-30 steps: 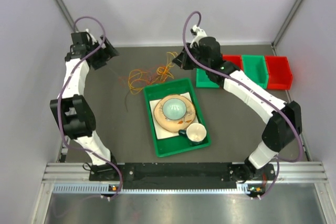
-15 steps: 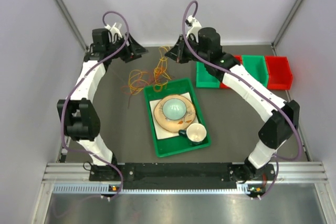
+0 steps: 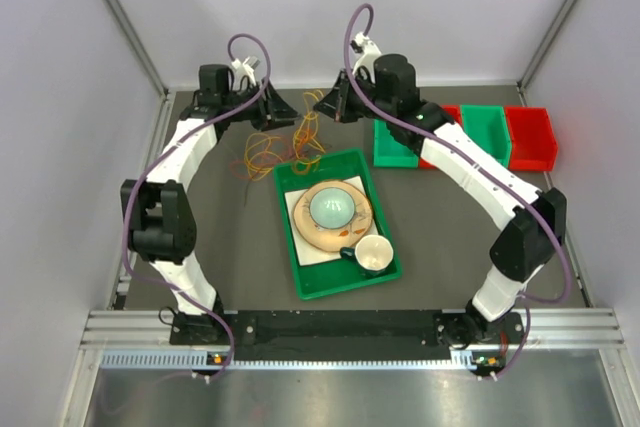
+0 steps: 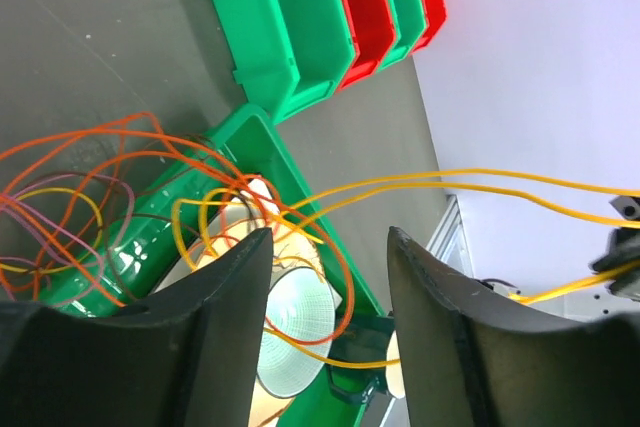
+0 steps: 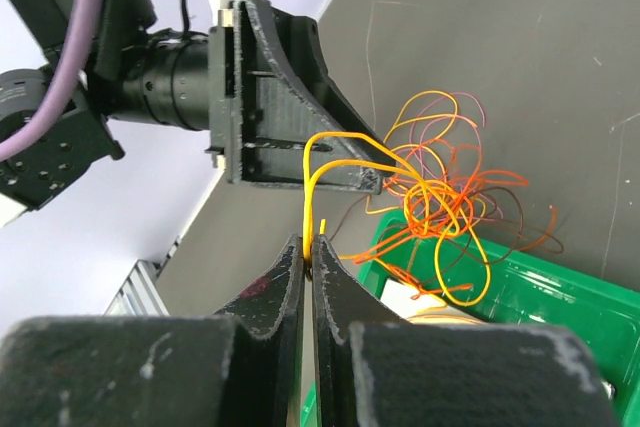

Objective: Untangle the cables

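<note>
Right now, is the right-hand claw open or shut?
Shut. In the right wrist view, the right gripper has its fingertips pressed together on a yellow cable leading to the tangle.

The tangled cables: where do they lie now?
In the top view the cables lie left of centre on the table, just beyond the green tray's far left corner.

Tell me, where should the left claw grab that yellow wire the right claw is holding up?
Probably the bare stretch of yellow wire in the air between the shut right claw and the orange tangle. There it runs free, clear of the table, so the left claw can come from the side, one finger each side of the strand. The tangle itself would catch several loops.
</note>
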